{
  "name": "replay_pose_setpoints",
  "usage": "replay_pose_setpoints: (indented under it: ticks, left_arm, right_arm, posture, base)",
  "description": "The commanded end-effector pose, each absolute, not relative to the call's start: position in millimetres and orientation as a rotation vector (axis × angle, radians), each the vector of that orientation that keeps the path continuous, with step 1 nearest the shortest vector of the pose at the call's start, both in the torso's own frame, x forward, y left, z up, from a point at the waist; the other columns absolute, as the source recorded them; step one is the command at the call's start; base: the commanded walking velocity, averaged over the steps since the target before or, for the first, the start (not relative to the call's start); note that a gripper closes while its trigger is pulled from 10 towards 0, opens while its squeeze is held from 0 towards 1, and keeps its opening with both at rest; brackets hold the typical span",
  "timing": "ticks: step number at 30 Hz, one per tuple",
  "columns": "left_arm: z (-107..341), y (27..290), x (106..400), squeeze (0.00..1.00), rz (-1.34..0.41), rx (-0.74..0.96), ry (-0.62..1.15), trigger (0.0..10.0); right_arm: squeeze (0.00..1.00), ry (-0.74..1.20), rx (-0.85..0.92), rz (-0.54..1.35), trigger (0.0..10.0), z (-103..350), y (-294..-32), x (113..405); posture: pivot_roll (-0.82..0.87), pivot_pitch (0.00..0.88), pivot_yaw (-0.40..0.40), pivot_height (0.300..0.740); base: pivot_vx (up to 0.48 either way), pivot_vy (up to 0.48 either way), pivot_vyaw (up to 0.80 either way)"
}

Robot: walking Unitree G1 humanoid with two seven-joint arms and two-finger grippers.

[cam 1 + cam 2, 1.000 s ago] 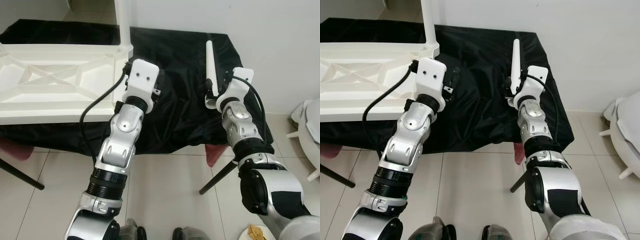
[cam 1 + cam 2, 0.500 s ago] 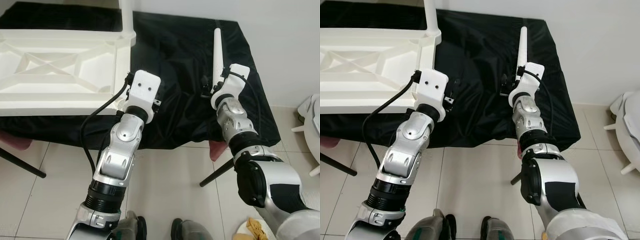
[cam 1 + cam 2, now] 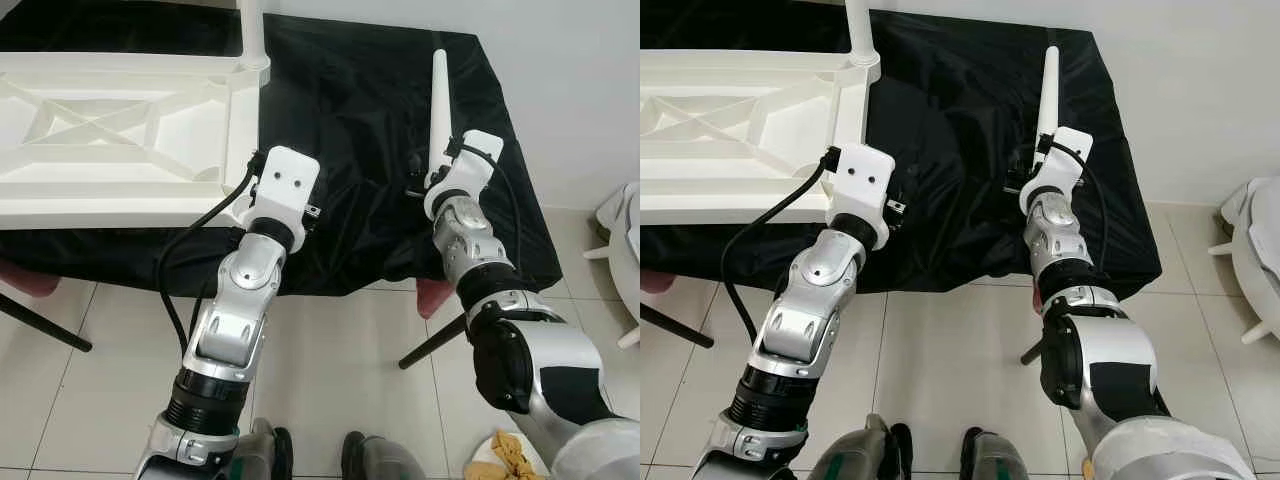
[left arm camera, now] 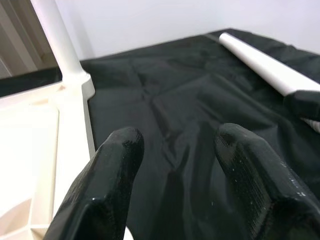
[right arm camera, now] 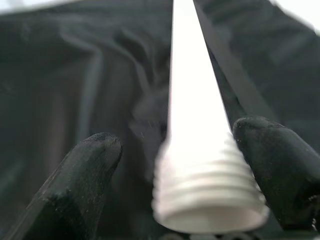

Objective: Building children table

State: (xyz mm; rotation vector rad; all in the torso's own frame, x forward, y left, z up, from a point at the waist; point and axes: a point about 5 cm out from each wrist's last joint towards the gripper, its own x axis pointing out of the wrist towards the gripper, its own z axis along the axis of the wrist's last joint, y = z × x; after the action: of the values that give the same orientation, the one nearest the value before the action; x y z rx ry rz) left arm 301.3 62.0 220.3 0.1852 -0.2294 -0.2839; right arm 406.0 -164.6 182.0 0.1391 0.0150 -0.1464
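Table top (image 3: 110, 130): white moulded plastic, matt, ribbed underside. Table leg (image 5: 192, 120): white plastic, smooth, slightly glossy, threaded ridges at thick end. Cloth (image 3: 370, 110): black fabric, wrinkled, faint sheen. Left gripper (image 4: 182, 165) fingers (image 4: 107, 185): black, matt, finely grainy. Floor (image 3: 330, 370): pale tiles, smooth, semi-gloss. Arms: silver metal, satin, white plastic wrist housings.

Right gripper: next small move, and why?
Probably close the right gripper on the loose table leg. In the right wrist view its fingers straddle the leg's threaded end with a clear gap on the left side, so nothing is held yet. The leg lies on the black cloth, apart from the upturned tabletop.
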Motion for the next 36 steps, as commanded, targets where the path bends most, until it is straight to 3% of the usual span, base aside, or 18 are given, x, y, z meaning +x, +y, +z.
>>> replay_pose_setpoints:
  ticks: [1,15,16,18,19,20,35,36]
  left_arm:
    - [216,64,297,0.00,-0.277,0.198,-0.203,10.0]
    - [214,66,294,0.00,-0.267,0.200,-0.178,10.0]
    - [214,66,294,0.00,-0.267,0.201,-0.177,10.0]
    - [214,66,294,0.00,-0.267,0.202,-0.177,10.0]
    - [214,66,294,0.00,-0.267,0.204,-0.175,10.0]
    - [214,66,294,0.00,-0.268,0.206,-0.175,10.0]
    - [218,64,297,0.00,-0.287,0.217,-0.192,10.0]
    - [219,64,299,0.00,-0.290,0.217,-0.197,10.0]
  right_arm:
    - [0.00,0.094,0.148,-0.191,10.0,164,-164,402]
    - [0.00,0.093,0.149,-0.271,10.0,157,-165,398]
    - [0.00,0.089,0.147,-0.281,8.7,157,-166,398]
    - [0.00,0.088,0.145,-0.293,8.7,157,-167,398]
    - [0.00,0.085,0.152,-0.296,1.1,157,-167,398]
    - [0.00,0.082,0.151,-0.309,0.0,157,-168,397]
    - [0.00,-0.013,0.093,-0.340,0.0,163,-179,394]
    - [0.00,-0.056,0.067,-0.316,4.2,165,-180,393]
  posture:
    - [0.15,0.191,-0.021,0.740]
    - [0.15,0.204,-0.021,0.740]
    - [0.15,0.204,-0.021,0.740]
    - [0.15,0.205,-0.018,0.740]
    - [0.15,0.207,-0.017,0.740]
    - [0.15,0.206,-0.015,0.740]
    - [0.13,0.204,0.000,0.740]
    - [0.12,0.199,0.001,0.740]
  base:
    - [0.000,0.000,0.00]
    - [0.000,0.000,0.00]
    - [0.000,0.000,0.00]
    - [0.000,0.000,0.00]
    - [0.000,0.000,0.00]
    - [0.000,0.000,0.00]
    - [0.000,0.000,0.00]
    - [0.000,0.000,0.00]
